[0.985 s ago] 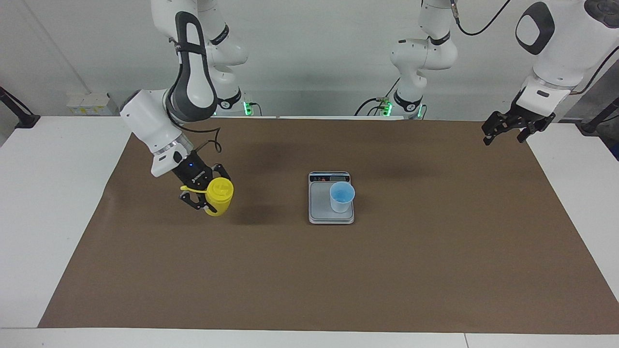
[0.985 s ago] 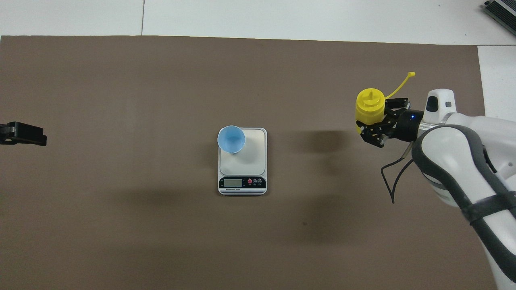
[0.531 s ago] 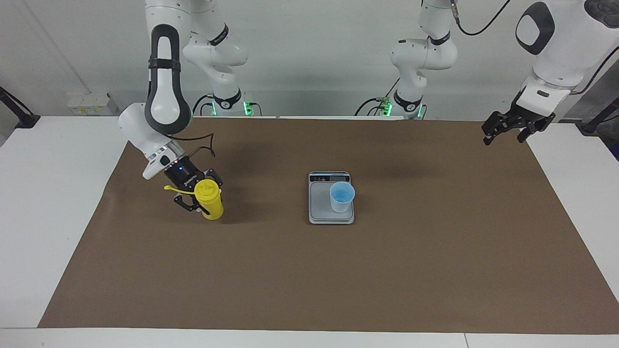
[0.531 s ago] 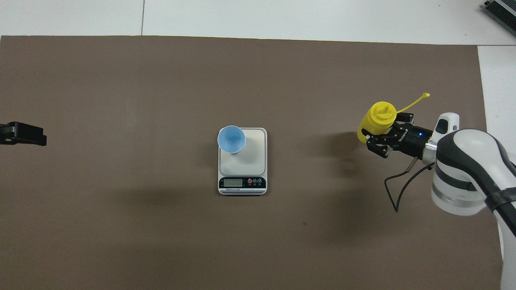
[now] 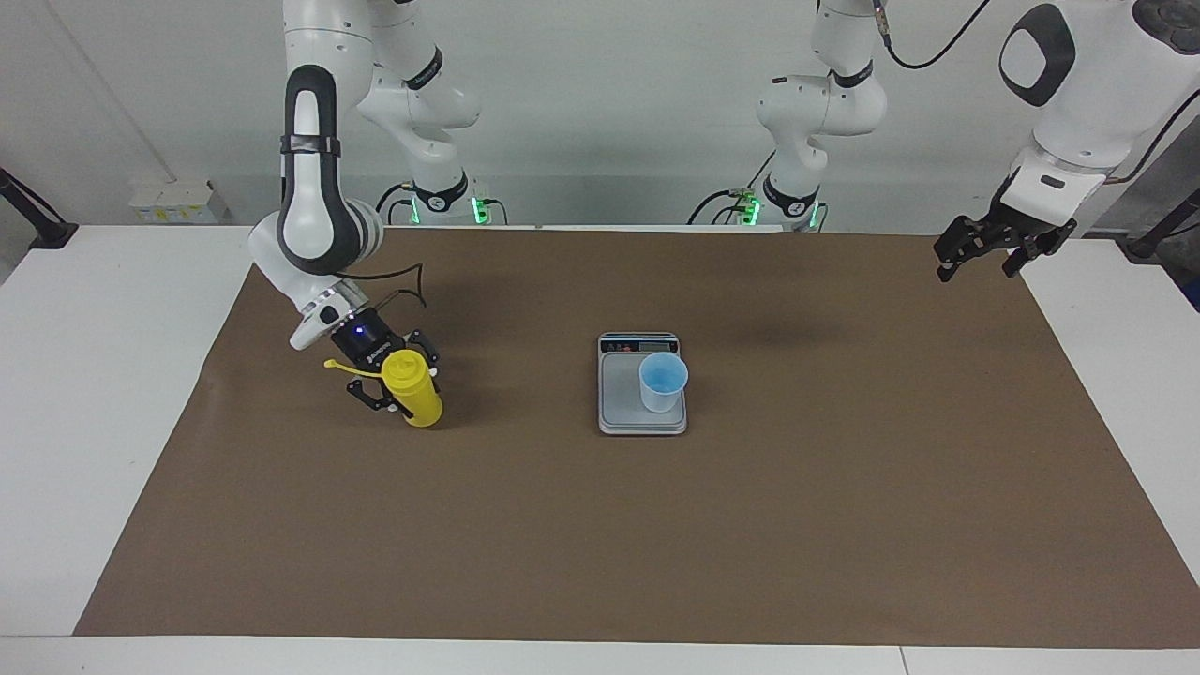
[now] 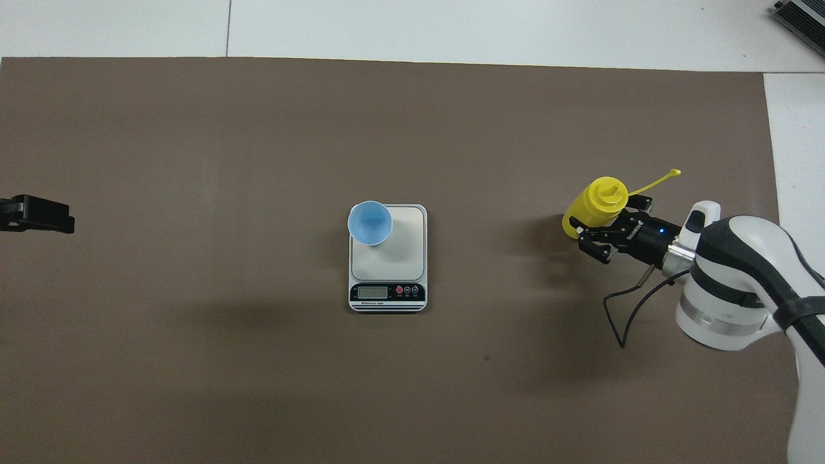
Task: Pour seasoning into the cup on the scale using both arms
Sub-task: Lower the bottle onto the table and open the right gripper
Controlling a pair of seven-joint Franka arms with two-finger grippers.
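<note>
The right gripper (image 5: pixel 401 382) sits low over the brown mat (image 5: pixel 600 525) toward the right arm's end of the desk, its fingers closed around the body of the yellow seasoning bottle (image 5: pixel 416 393); the bottle's base is at or just above the mat — contact cannot be confirmed from either view. The bottle leans slightly, nozzle up, and its thin cap strap (image 6: pixel 654 181) juts out toward the mat's short edge at the right arm's end. The scale (image 5: pixel 642 394) lies near the middle of the mat, display strip along the short edge nearer the robots, well apart from the bottle. The light blue cup (image 5: pixel 663 381) stands upright on the scale's platform, at the corner farther from the robots and toward the left arm's end, its rim overhanging the platform edge a little in the overhead view. Between bottle and scale the mat is bare; the same holds for the whole strip of mat along the desk's long edge farthest from the robots. The left gripper (image 5: pixel 982 247) hangs in the air over the mat about midway along its short edge at the left arm's end, just beside the white desk surface (image 5: pixel 1116 375) — that arm waits, holding nothing, fingers spread apart. Between it and the scale the mat is also bare. The white desk border shows past both short edges of the mat, narrow at the right arm's end where the strap points.
</note>
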